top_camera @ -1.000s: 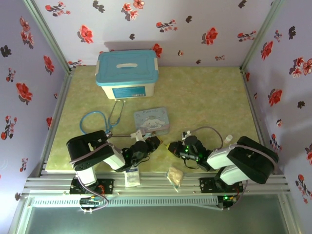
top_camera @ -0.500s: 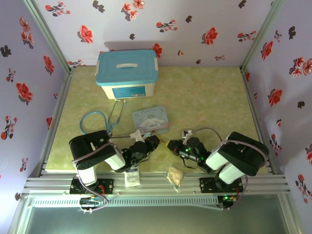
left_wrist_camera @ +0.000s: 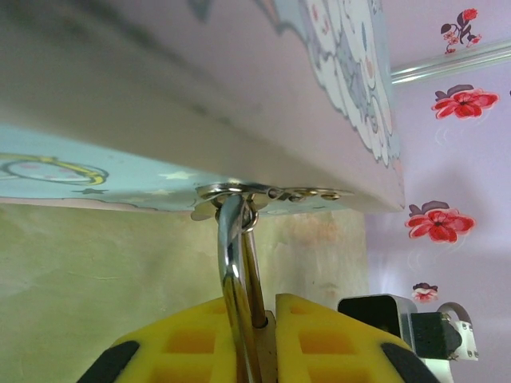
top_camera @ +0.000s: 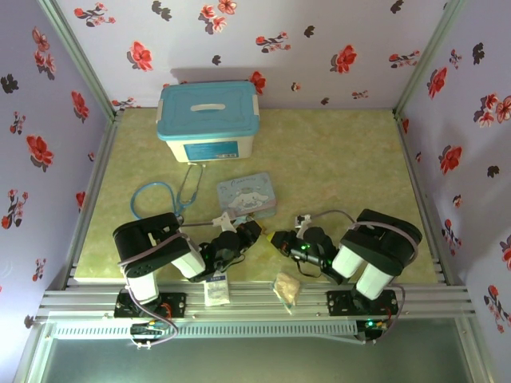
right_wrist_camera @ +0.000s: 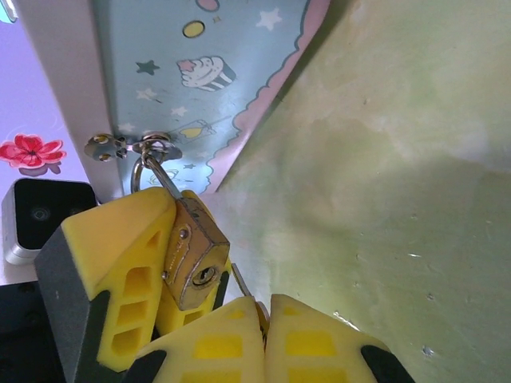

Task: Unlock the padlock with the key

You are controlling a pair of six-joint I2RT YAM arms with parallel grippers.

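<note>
The brass padlock (right_wrist_camera: 194, 255) hangs by its silver shackle (left_wrist_camera: 234, 271) from the hasp (right_wrist_camera: 152, 148) of the pale blue cartoon tin (top_camera: 247, 195). My left gripper (left_wrist_camera: 267, 319) is shut on the padlock's body, its yellow fingers (right_wrist_camera: 120, 247) on either side, and the keyhole faces the right wrist camera. My right gripper (right_wrist_camera: 263, 307) is shut on the small grey key (right_wrist_camera: 242, 281). The key's blade pokes out just right of and below the keyhole, apart from it. From above, both grippers (top_camera: 247, 231) (top_camera: 279, 239) meet at the tin's near edge.
A white box with a teal lid (top_camera: 209, 120) stands at the back left. A blue-tubed stethoscope (top_camera: 164, 195) lies left of the tin. A tan wrapper (top_camera: 287, 287) and a white packet (top_camera: 215, 291) sit at the near edge.
The right arm's elbow has swung left and its gripper has edged left toward the padlock. The left arm and the tin have stayed put.
</note>
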